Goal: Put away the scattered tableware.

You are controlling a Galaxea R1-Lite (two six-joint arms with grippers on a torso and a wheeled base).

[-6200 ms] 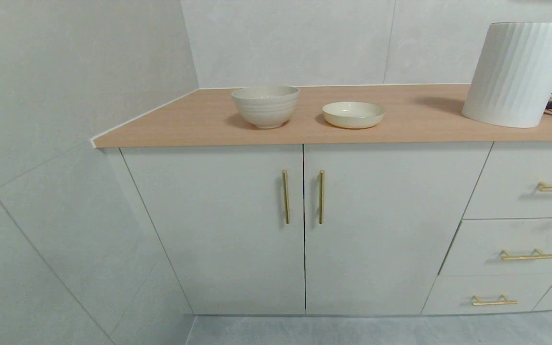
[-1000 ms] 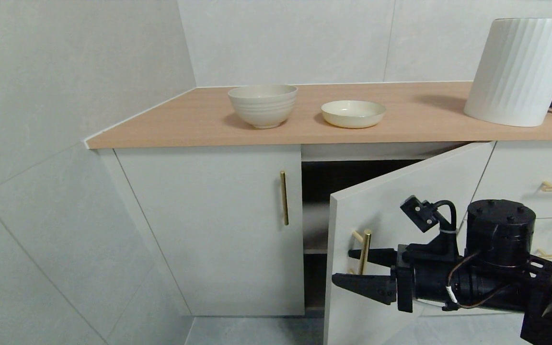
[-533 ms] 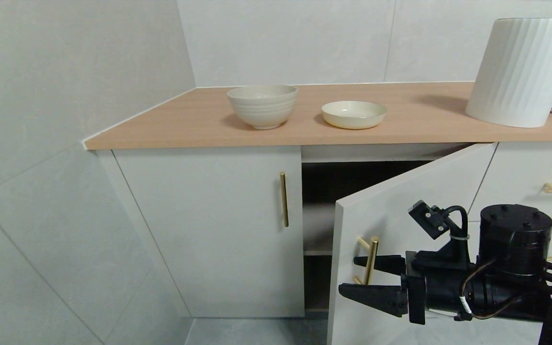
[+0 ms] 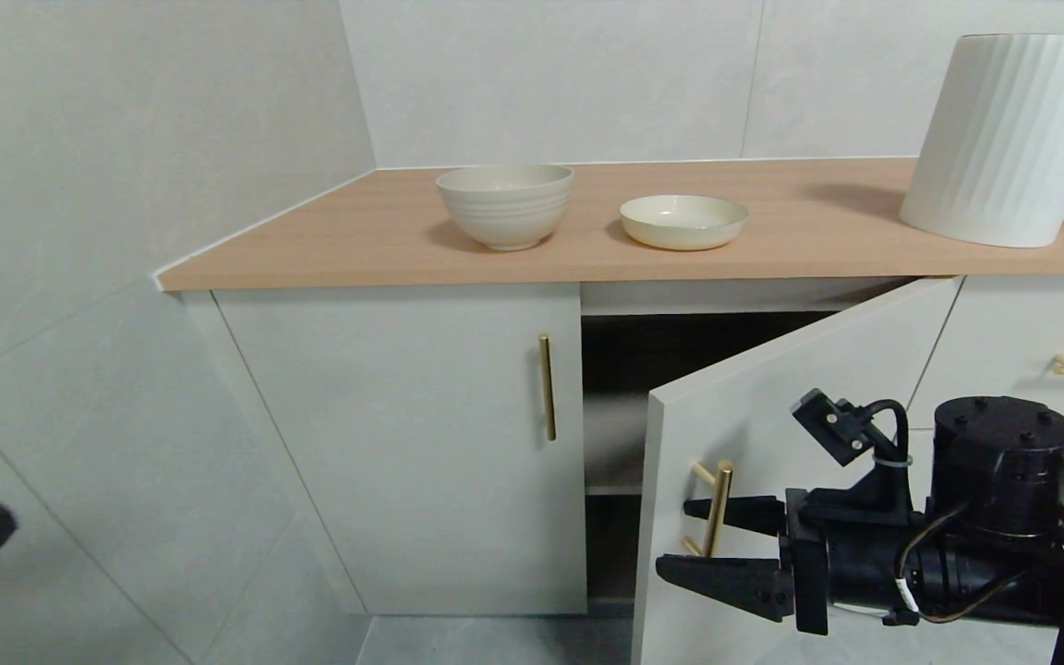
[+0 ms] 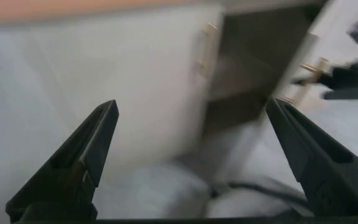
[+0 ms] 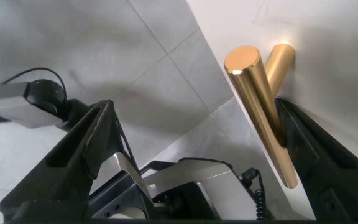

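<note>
We see the ribbed bowl [image 4: 505, 205] and the shallow dish [image 4: 683, 221] standing near each other, not touching, on the wooden countertop [image 4: 310, 249]. Below them the right-hand door [image 4: 772, 388] stands swung out (the dark interior [image 4: 680, 346] shows behind it), while the left-hand door [image 4: 403, 434] is shut. The right gripper [image 4: 675, 534] is level with the open door's gold handle [image 4: 715, 503], fingers spread with the bar between them, just beside one finger; we cannot tell whether they touch. The left gripper [image 5: 197, 162] sits low, facing the cabinet, fingers spread wide around nothing. A tall white ribbed container [image 4: 1012, 139] stands farther right on the countertop
</note>
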